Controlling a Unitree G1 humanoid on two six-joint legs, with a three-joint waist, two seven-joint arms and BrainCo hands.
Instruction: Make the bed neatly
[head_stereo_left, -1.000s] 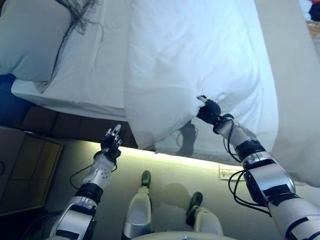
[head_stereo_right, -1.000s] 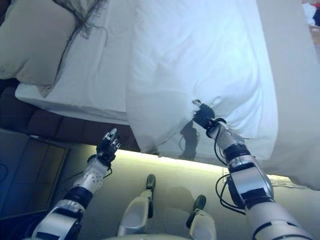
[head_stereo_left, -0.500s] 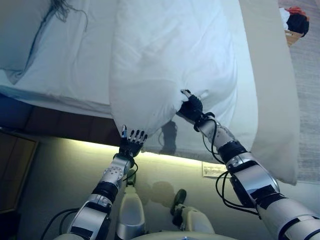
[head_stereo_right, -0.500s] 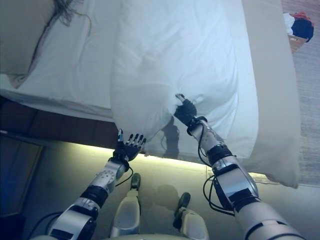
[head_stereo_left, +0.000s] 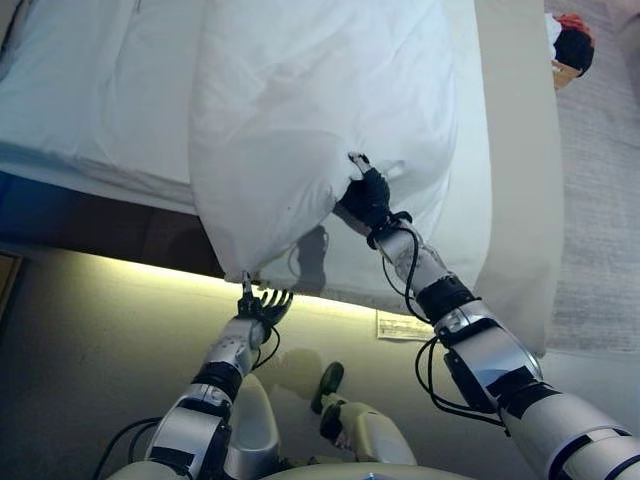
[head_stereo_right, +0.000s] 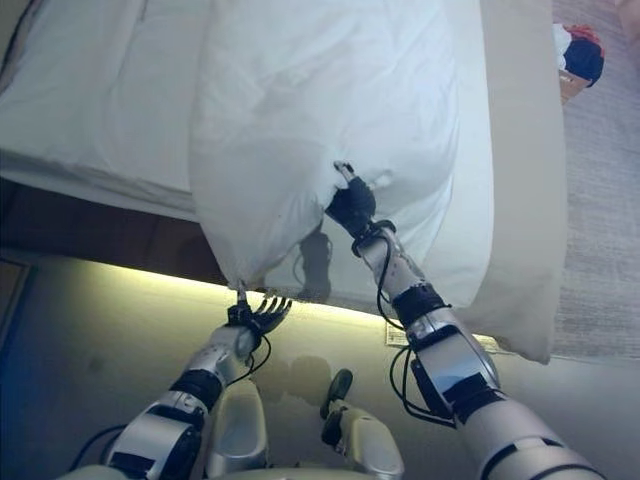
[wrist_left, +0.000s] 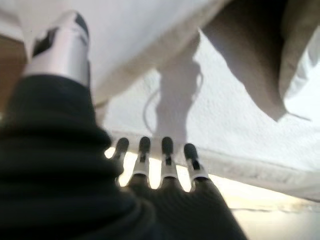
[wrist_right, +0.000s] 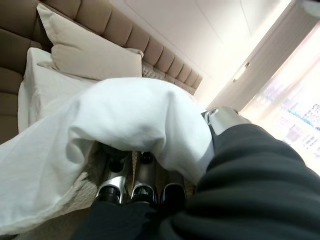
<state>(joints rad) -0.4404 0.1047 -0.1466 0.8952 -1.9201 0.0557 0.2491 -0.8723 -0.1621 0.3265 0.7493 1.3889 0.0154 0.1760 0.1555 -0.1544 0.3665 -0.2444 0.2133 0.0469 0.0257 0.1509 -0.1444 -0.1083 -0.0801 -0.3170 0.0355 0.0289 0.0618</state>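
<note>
The right hand pinches the duvet edge to lift it while the left hand, fingers spread, reaches for its hanging corner at the bed side.

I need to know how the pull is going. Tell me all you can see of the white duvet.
The white duvet is soft, puffy cloth with creases. It lies across the bed, and its near edge hangs over the side towards the floor. The right hand is shut on a bunched fold at that edge, with wrinkles fanning out from the grip. A lower corner dangles just above the left hand, which is open beneath it and not gripping. The beige bedspread lies beside it.
</note>
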